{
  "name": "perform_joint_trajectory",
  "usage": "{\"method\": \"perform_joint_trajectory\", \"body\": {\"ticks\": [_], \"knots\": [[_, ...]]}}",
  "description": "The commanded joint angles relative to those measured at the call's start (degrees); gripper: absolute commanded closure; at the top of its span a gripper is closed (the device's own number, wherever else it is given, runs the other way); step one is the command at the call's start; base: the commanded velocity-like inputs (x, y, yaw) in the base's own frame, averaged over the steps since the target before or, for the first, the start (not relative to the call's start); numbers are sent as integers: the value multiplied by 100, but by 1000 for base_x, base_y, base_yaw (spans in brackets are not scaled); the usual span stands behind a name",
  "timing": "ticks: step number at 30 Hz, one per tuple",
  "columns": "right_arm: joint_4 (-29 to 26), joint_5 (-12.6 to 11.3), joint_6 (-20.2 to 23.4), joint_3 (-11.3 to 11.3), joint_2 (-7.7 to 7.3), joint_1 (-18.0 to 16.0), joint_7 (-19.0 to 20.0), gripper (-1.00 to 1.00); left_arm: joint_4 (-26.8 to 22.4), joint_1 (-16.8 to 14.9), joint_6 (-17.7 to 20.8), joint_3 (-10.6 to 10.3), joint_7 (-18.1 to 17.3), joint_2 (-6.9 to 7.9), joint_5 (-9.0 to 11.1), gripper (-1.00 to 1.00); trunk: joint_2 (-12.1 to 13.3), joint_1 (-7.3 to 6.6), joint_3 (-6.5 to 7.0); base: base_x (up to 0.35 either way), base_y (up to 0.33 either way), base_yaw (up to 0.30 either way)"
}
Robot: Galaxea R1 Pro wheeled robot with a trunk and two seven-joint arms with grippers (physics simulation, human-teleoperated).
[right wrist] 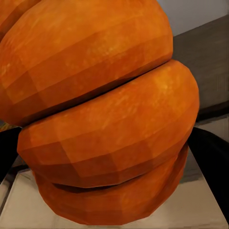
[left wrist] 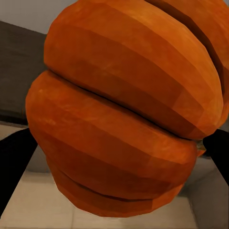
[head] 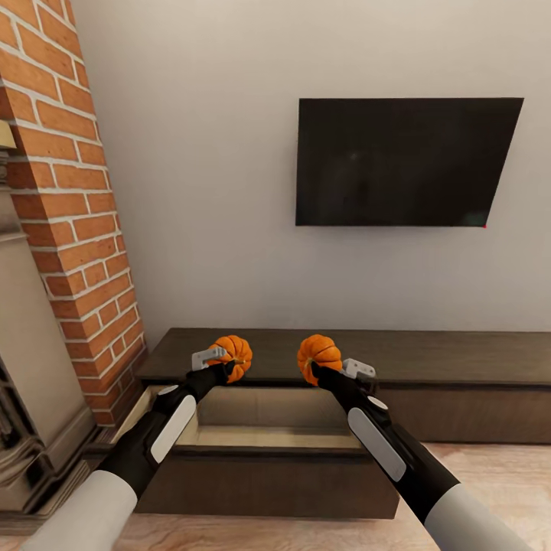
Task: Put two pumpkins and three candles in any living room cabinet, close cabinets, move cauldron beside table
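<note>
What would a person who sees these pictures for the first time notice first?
Two bright orange pumpkins, one held in the left hand and one in the right hand: the left pumpkin and the right pumpkin hang side by side above the cabinet's open drawer, pale inside. After them comes the large dark television on the pale wall above the cabinet, and the red brick column at the left.

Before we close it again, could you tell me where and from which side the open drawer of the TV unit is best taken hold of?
Probably the top edge of the drawer front, reached from above and the room side. That dark panel looks flat and handleless, so its upper lip is the only graspable edge; a push on its face may also do. Both the left gripper and right gripper hold a pumpkin, so one must release first.
</note>
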Motion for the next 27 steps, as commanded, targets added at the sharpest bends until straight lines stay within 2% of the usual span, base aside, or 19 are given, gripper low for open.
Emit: {"method": "perform_joint_trajectory", "body": {"ticks": [1,6,13,21,24,27], "knots": [[-4,-19,14,17,-6,-7,-46,100,-15,-5,12,-25,56,10,60,100,-3,1,-6,141,0,0],[5,-19,16,18,-6,-7,-46,100,-13,-5,12,-21,78,9,60,100,-3,1,-6,161,0,0],[14,-19,24,19,-6,-7,-46,100,-17,-5,10,-19,94,11,60,100,-3,1,-6,19,0,0],[14,-28,85,19,5,-7,-70,100,-18,-9,34,-10,99,4,60,100,-324,177,-150,0,0,0],[20,-53,384,19,10,-15,-99,100,-26,-13,137,-10,113,-2,60,100,-444,242,-204,0,0,0],[-4,-61,735,12,16,-22,-119,100,-200,-13,452,-10,118,-5,60,100,-565,308,-258,0,0,0]]}}
